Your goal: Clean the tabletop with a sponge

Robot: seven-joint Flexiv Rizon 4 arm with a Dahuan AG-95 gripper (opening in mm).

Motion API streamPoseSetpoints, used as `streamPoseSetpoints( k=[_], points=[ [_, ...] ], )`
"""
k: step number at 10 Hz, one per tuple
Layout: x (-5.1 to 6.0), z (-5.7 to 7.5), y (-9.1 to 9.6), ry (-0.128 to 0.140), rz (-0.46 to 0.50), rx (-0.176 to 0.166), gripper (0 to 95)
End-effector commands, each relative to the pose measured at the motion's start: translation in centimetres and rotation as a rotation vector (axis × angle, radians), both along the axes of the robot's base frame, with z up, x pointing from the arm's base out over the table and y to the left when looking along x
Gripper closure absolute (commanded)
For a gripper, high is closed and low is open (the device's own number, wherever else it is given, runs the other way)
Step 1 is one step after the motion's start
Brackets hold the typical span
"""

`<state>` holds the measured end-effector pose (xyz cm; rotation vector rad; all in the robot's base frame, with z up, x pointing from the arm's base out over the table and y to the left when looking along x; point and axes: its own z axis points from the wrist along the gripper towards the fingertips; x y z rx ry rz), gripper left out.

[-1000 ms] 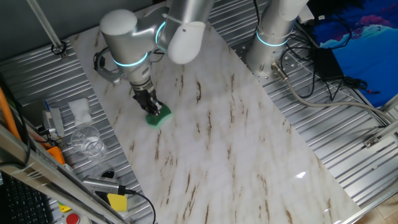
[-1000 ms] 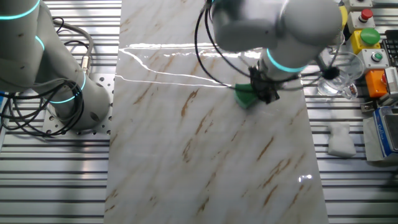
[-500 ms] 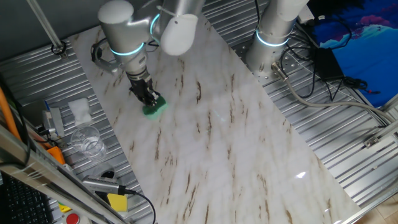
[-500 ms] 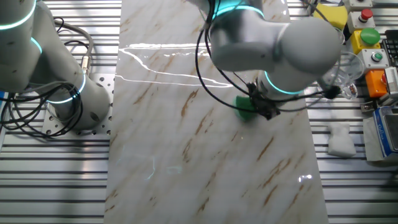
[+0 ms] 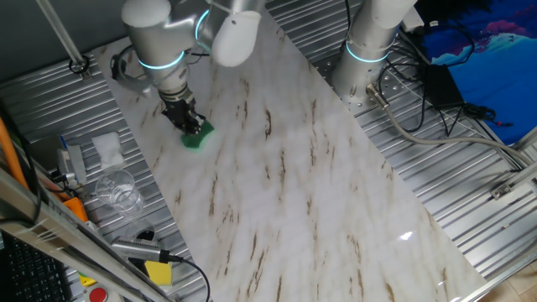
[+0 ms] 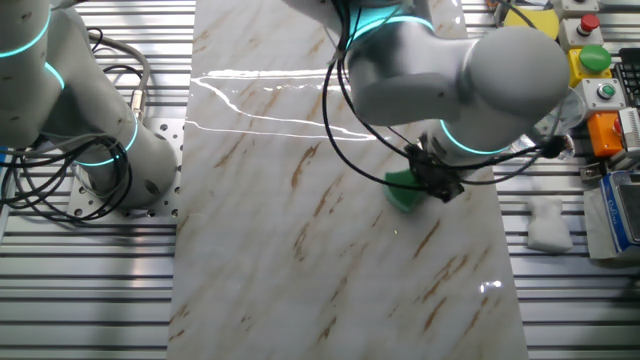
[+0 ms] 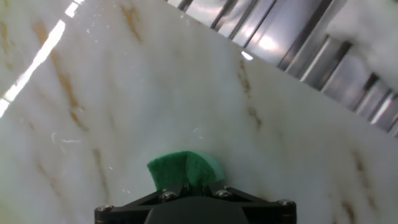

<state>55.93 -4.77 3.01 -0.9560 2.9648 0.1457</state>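
Observation:
The green sponge lies pressed on the white marble-look tabletop, near its edge by the ribbed metal. My gripper is shut on the sponge, its black fingers pinching the sponge from above. In the hand view the sponge's front half sticks out beyond the fingers and the rest is hidden under the hand.
A crumpled white tissue, a clear glass and a yellow block sit on the ribbed metal beside the slab. A second arm's base stands on the opposite side.
My gripper has slid the sponge along the slab's edge: up and left in one fixed view, downward in the other. It has stayed shut on the sponge throughout.

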Motion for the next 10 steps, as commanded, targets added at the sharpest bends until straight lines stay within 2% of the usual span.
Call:
streamPoseSetpoints(
  k=[1, 3, 4, 5, 10],
  points=[
    [1.7, -0.2, 0.5, -0.001, -0.01, 0.021, 95.0],
    [2.8, -1.4, 1.9, -0.006, -0.036, 0.065, 95.0],
    [3.1, -1.6, 2.5, -0.005, -0.042, 0.082, 95.0],
    [3.1, -1.7, 3.2, -0.003, -0.047, 0.084, 95.0],
    [1.1, -1.2, 5.4, -0.016, -0.081, 0.077, 95.0]
  ],
)
